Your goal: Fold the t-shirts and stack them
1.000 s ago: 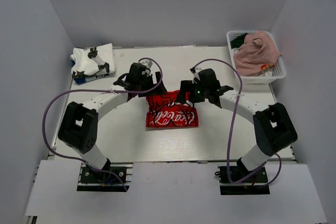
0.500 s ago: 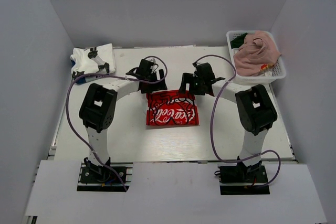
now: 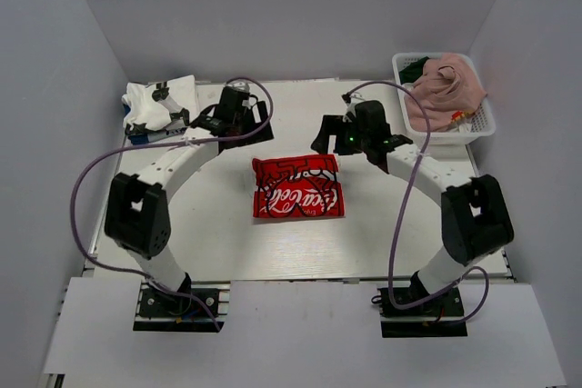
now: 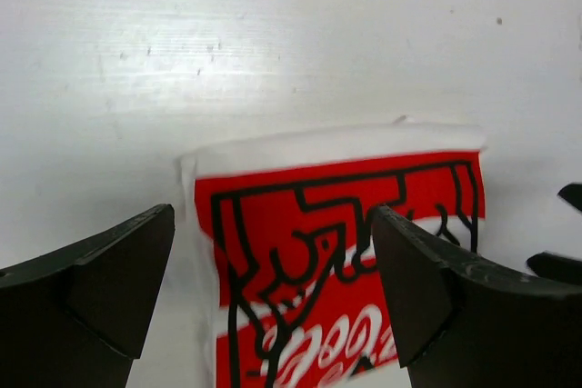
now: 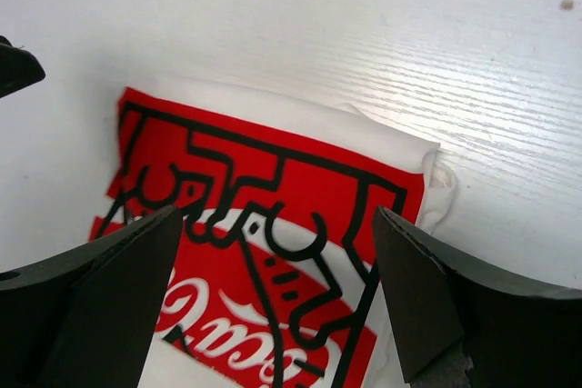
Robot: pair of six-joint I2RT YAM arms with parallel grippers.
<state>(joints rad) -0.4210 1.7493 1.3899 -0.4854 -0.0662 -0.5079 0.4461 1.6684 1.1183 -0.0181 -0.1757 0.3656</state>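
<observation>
The white t-shirt with red Coca-Cola print (image 3: 297, 187) lies folded flat at the table's middle; it also shows in the left wrist view (image 4: 336, 252) and the right wrist view (image 5: 264, 252). My left gripper (image 3: 247, 123) is open and empty, above the table behind the shirt's left corner. My right gripper (image 3: 338, 138) is open and empty, behind the shirt's right corner. A folded white shirt with black print (image 3: 161, 107) lies at the back left. The dusty pink shirt (image 3: 444, 90) and a dark green one (image 3: 415, 67) fill the basket.
The white lattice basket (image 3: 447, 130) stands at the back right by the wall. A blue item (image 3: 138, 136) pokes out under the back-left folded shirt. Purple cables loop from both arms over the table.
Both grippers have drawn up and back from the Coca-Cola shirt's far edge, the left toward the back left. The shirt stays folded on the table.
</observation>
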